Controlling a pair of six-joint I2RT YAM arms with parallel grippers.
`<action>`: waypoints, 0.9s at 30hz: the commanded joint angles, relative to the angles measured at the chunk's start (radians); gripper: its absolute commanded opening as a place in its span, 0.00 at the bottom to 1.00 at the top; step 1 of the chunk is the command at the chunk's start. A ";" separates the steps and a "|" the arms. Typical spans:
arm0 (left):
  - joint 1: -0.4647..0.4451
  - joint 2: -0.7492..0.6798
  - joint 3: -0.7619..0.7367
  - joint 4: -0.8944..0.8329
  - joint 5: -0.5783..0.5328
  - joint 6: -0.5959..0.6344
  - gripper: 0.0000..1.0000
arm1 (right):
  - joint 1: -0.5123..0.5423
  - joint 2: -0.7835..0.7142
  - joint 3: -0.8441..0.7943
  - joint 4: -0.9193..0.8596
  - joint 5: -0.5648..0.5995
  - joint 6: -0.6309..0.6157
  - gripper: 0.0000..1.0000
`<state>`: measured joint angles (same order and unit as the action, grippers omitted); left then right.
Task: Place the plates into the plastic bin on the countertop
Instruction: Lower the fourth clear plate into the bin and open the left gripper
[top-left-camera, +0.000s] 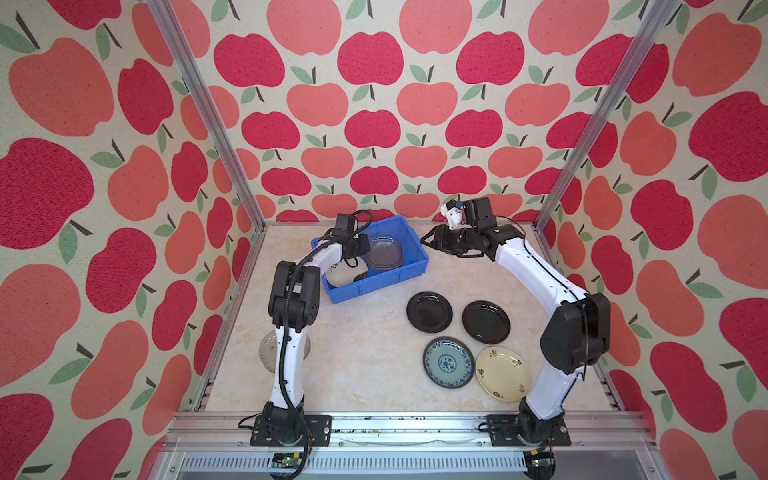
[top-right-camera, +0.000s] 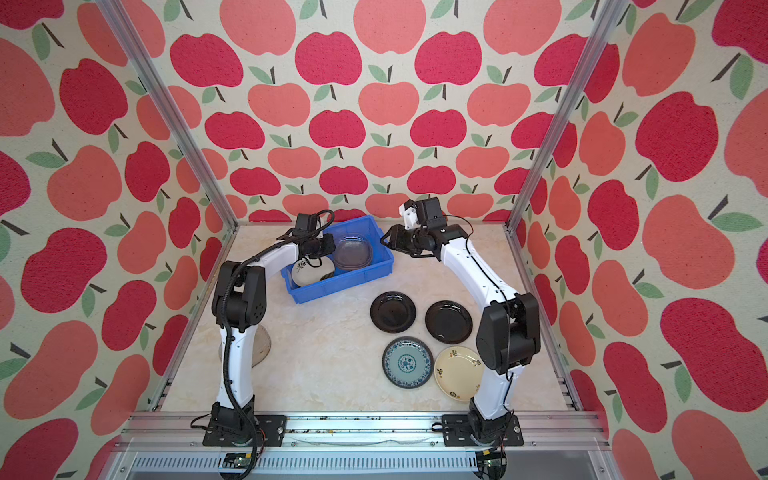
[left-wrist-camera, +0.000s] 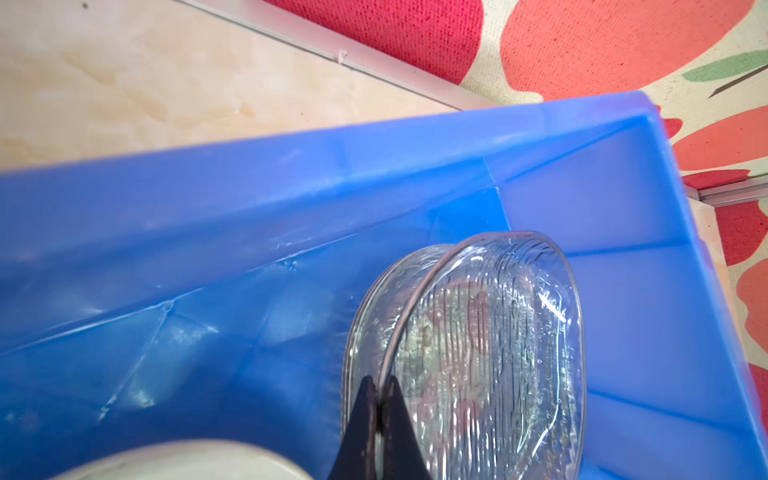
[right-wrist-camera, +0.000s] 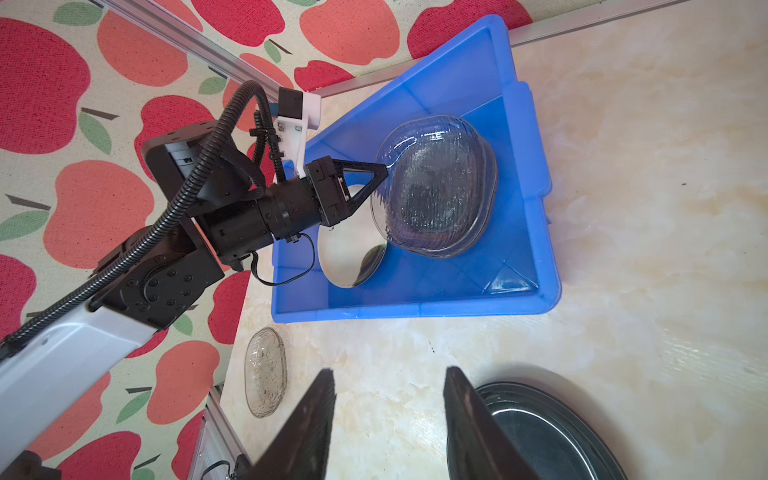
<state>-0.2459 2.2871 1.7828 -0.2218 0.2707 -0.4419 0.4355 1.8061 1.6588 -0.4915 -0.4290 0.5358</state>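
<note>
The blue plastic bin (top-left-camera: 415, 266) (top-right-camera: 382, 266) stands at the back of the countertop (top-left-camera: 365, 340). My left gripper (left-wrist-camera: 380, 382) (right-wrist-camera: 384, 168) is shut on the rim of a clear textured glass plate (left-wrist-camera: 490, 353) (top-left-camera: 384, 251). It holds this plate inside the bin, over another glass plate. A cream plate (right-wrist-camera: 349, 253) lies in the bin beside them. My right gripper (top-left-camera: 426, 241) (right-wrist-camera: 388, 372) hangs open and empty, just right of the bin.
On the countertop at the right lie two black plates (top-left-camera: 429, 311) (top-left-camera: 486, 321), a teal patterned plate (top-left-camera: 448, 362) and a cream plate (top-left-camera: 503, 373). A glass plate (top-left-camera: 266, 353) (right-wrist-camera: 266, 372) lies near the left rail, partly hidden by my left arm.
</note>
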 joint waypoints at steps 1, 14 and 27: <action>0.000 0.039 0.047 -0.051 -0.005 0.027 0.03 | -0.005 0.012 0.011 0.001 -0.022 0.011 0.46; -0.027 0.078 0.103 -0.090 -0.048 0.034 0.54 | -0.003 0.013 -0.004 0.021 -0.042 0.016 0.46; -0.071 0.123 0.176 -0.159 -0.085 -0.009 0.55 | -0.004 0.007 -0.018 0.027 -0.057 0.010 0.46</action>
<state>-0.3115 2.3924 1.9205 -0.3244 0.2157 -0.4309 0.4355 1.8107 1.6569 -0.4858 -0.4664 0.5430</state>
